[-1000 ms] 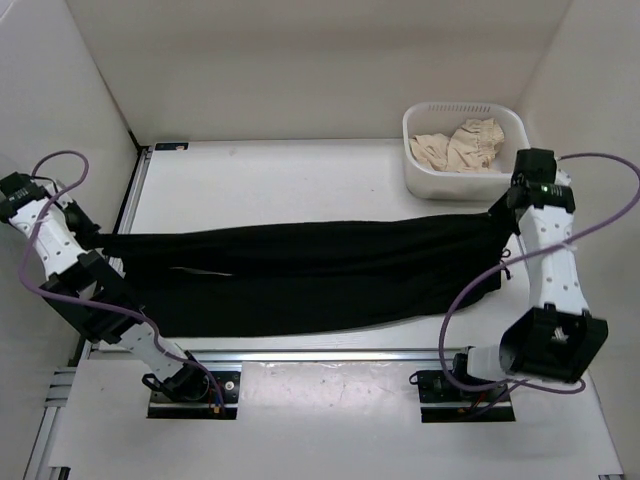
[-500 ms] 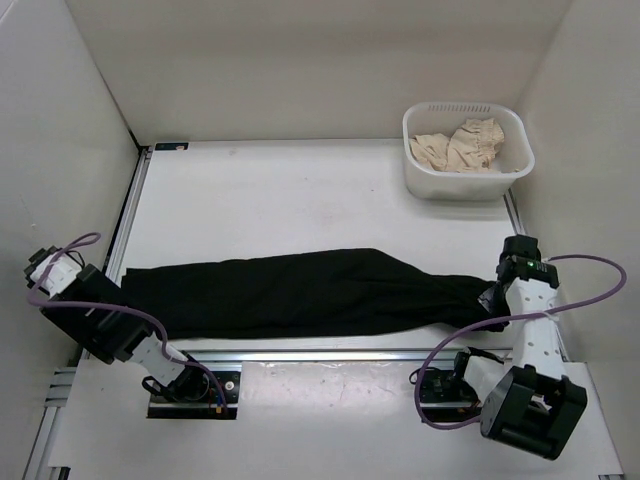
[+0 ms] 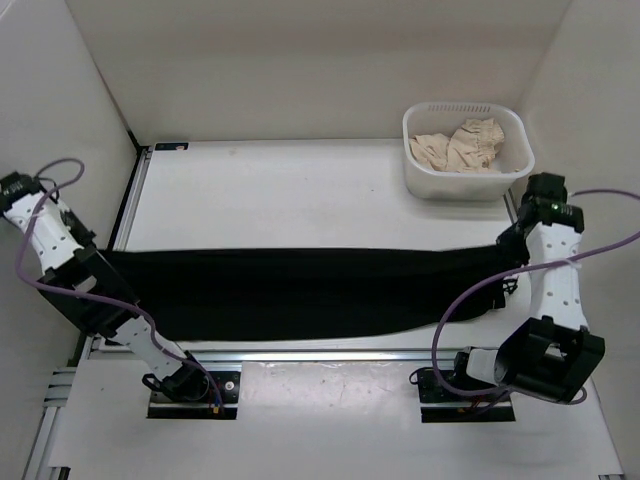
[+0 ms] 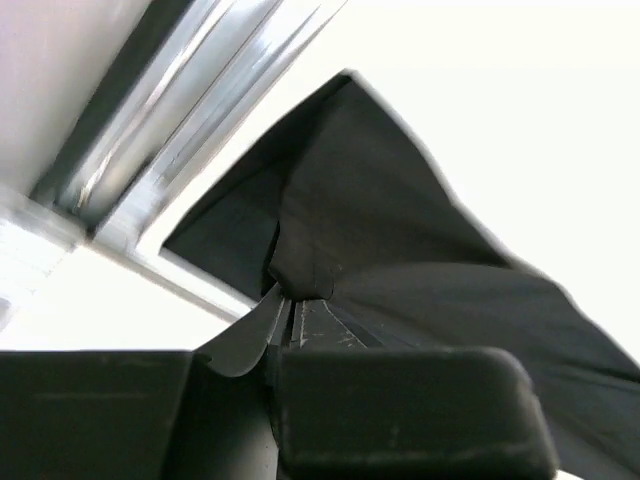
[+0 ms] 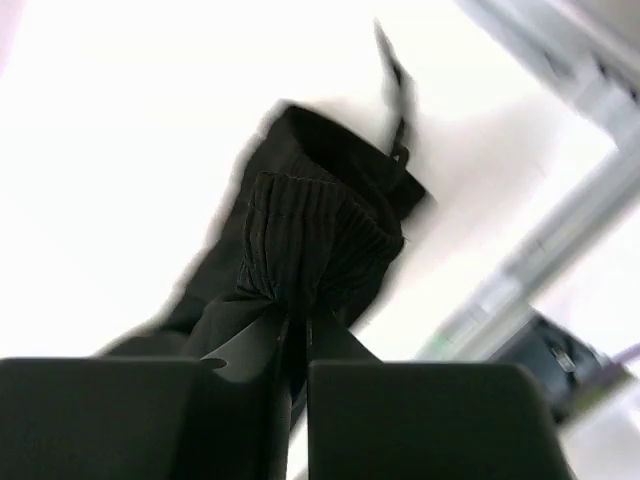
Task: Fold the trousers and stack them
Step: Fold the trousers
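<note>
The left gripper [image 4: 285,300] is clamping narrow jaws on one end of the plain black soft-fabric trousers [image 3: 300,290]. The right gripper [image 5: 295,322] is pinching their ribbed end, just on the near side of the white plastic basket [image 3: 415,182]. Between them the trousers are stretching taut, running leftward well away from that basket. They're looking halved lengthwise at best, with cross folds and stacking left to do. Half a second earlier the cloth was sagging farther from the basket; now it's pulling back up, tighter.

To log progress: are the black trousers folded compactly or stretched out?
Stretched out: the trousers span between the left gripper and right gripper, each pinching one end.
</note>
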Controlling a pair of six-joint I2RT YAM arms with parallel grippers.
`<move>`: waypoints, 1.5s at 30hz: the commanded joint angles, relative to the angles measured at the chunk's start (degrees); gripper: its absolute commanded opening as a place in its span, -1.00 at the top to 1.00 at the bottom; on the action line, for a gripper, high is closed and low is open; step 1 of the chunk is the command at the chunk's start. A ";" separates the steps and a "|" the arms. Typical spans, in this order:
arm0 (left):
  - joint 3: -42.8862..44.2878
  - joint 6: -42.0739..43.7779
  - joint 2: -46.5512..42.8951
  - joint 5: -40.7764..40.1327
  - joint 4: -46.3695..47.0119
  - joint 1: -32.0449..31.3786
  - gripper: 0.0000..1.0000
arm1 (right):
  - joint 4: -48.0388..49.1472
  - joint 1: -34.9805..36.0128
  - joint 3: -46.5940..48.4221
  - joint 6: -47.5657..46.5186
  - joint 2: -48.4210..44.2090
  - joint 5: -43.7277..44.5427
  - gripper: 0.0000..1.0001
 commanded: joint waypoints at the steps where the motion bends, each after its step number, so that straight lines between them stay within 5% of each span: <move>1: 13.11 -0.08 1.36 4.29 -0.31 -1.22 0.72 | 1.32 -0.20 9.94 -2.19 2.65 1.57 1.00; 4: 16.57 -0.08 -0.38 4.83 1.17 -1.22 0.72 | 0.01 -0.20 11.89 -2.19 1.95 2.10 1.00; 9: -2.82 -0.08 -9.35 -0.69 8.99 -1.22 0.72 | 0.01 -0.20 0.33 -2.19 -3.93 2.10 1.00; 15: -19.96 -0.08 -13.67 -7.47 13.04 6.59 0.72 | -2.01 -0.20 -9.54 -1.66 -8.69 4.82 1.00; 28: -34.06 -0.08 -11.39 -15.47 19.55 10.21 0.72 | 0.45 -2.66 -19.13 -3.50 -6.67 7.37 0.99; 30: -34.67 -0.08 -10.78 -15.48 19.55 10.21 0.62 | 0.45 -2.66 -19.13 -3.51 -5.88 8.42 0.61; 31: -35.20 -0.08 -10.77 -16.00 19.55 10.21 0.38 | 0.45 -2.66 -18.52 -3.51 -5.09 8.95 -0.18; 32: -35.20 -0.08 -10.77 -16.00 19.55 10.21 0.07 | -0.42 -2.66 -18.52 -4.03 -5.08 9.57 -0.45; 34: -35.20 -0.08 -11.38 -16.00 19.55 10.21 -0.06 | -1.92 -2.66 -16.42 -4.04 -5.08 12.47 -0.68; 39: -29.77 -0.08 -15.16 -13.38 17.20 8.89 -0.32 | -2.54 2.07 -9.83 -4.56 -6.66 13.53 -0.71; 45: -29.12 -0.08 -18.59 -8.88 14.55 -3.72 -0.35 | 0.53 22.45 -6.20 -1.32 -3.44 12.66 -0.36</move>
